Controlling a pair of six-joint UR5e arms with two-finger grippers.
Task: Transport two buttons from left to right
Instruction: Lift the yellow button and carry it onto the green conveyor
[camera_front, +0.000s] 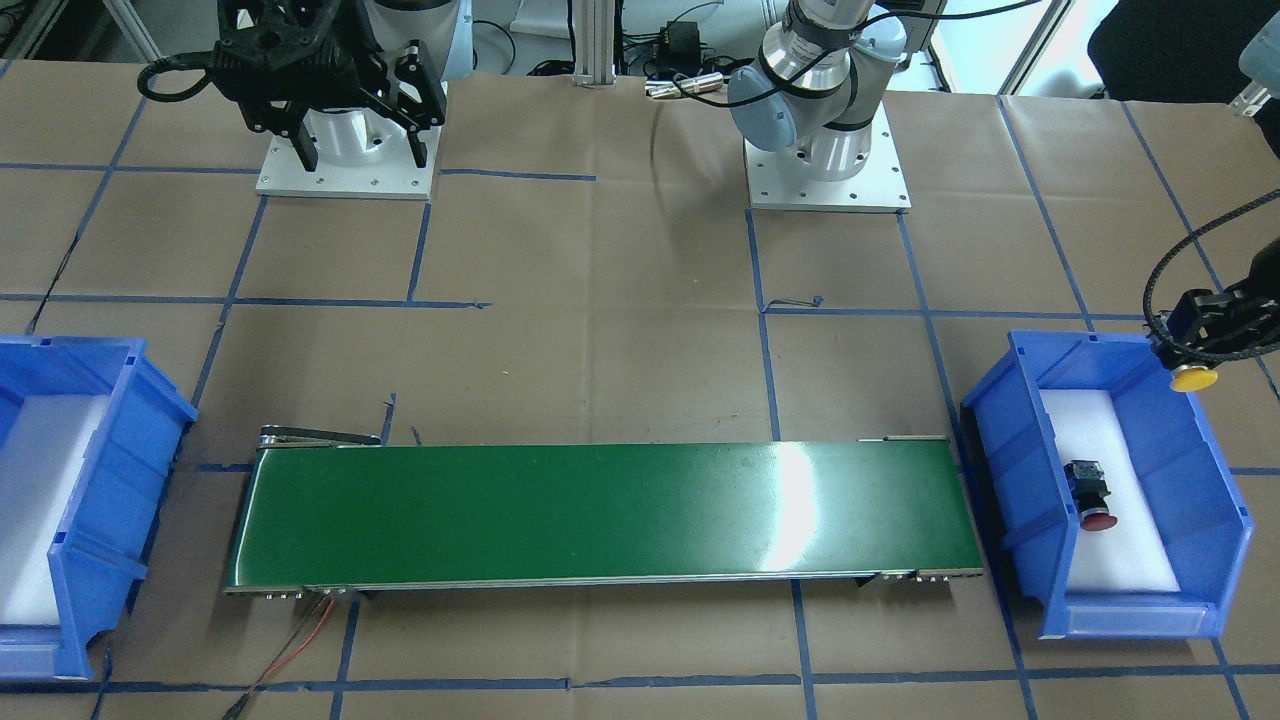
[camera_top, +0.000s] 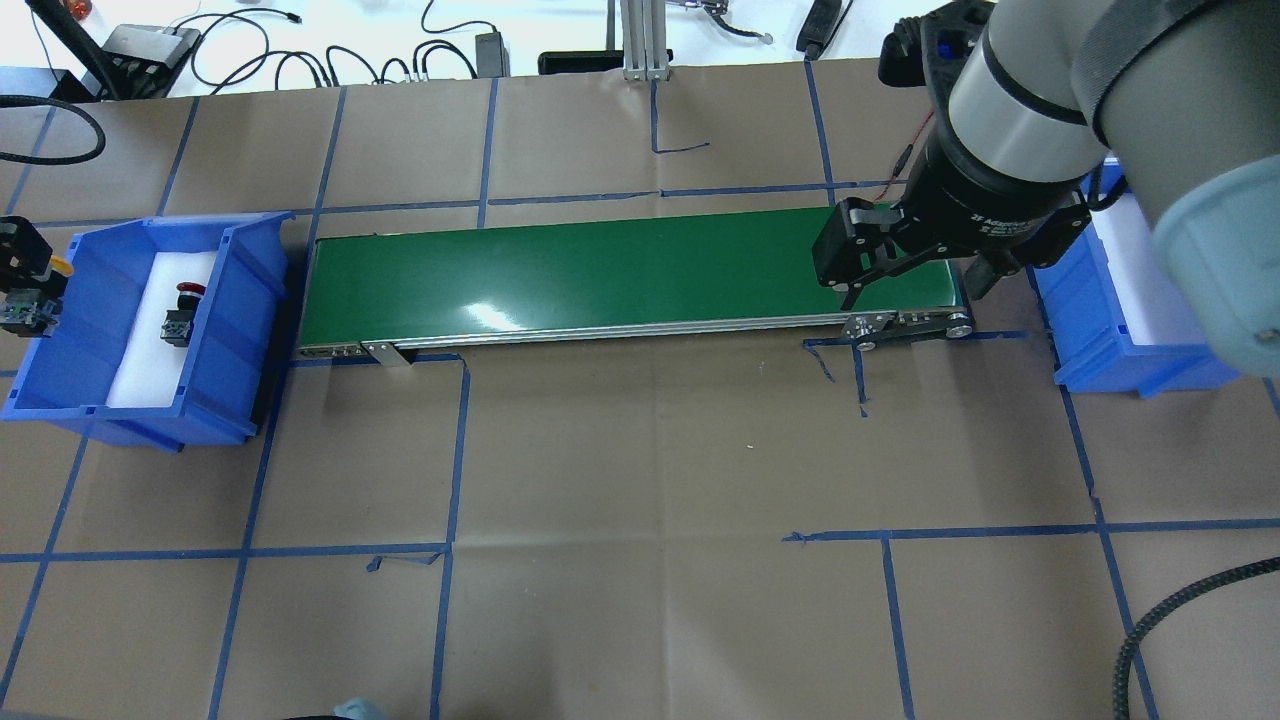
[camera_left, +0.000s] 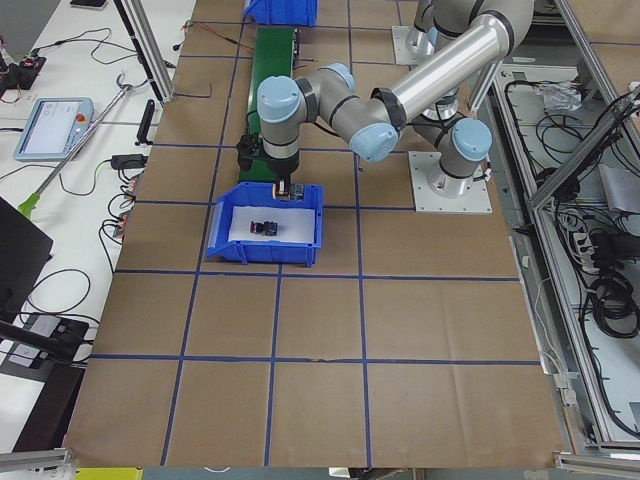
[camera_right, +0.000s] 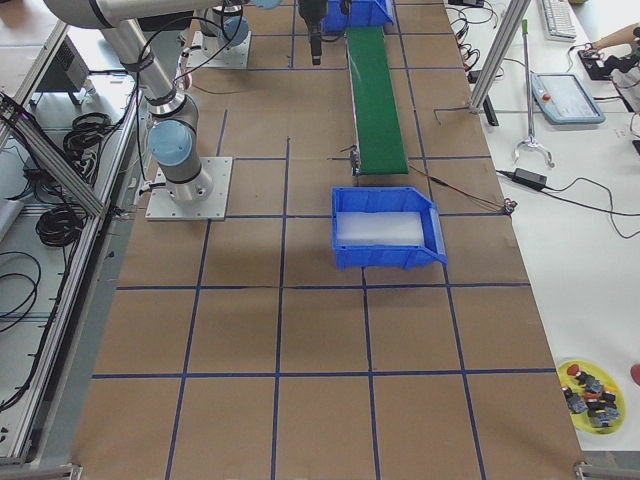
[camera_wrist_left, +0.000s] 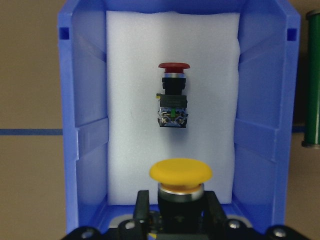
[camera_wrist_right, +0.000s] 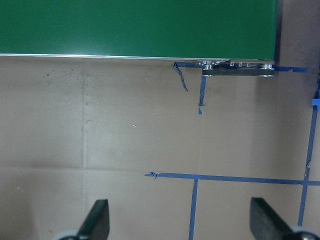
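Button, yellow-capped (camera_wrist_left: 181, 172): clamped by its black body between the fingers of the left gripper (camera_wrist_left: 176, 195), cap pointing forward along the wrist view. It hangs over the near end of the left bin (camera_wrist_left: 85, 125), above the white foam liner (camera_wrist_left: 130, 75). How far it has cleared the rim is hard to judge from these views. The side grip on the body leaves the mushroom cap free, which would let the part be laid down flat.

The red-capped button (camera_wrist_left: 172, 102) lies on its side on the foam near the middle of the same bin, untouched and well apart from the held one, so the task appears to be at its first transfer.

The bin's tall blue walls enclose only the red-capped part. The wall facing the green conveyor belt (camera_front: 600, 515) stands lower than the load, and probably calls for no further lift before any sideways move.

The belt runs between the two bins. The right bin (camera_front: 100, 420), also foam-lined, sits off its far end.

The right gripper (camera_wrist_right: 180, 212) hovers with fingers spread wide, holding nothing, over the brown paper just beside the belt's right end, likely placed to receive arriving parts. Blue tape lines (camera_top: 450, 450) grid the table.
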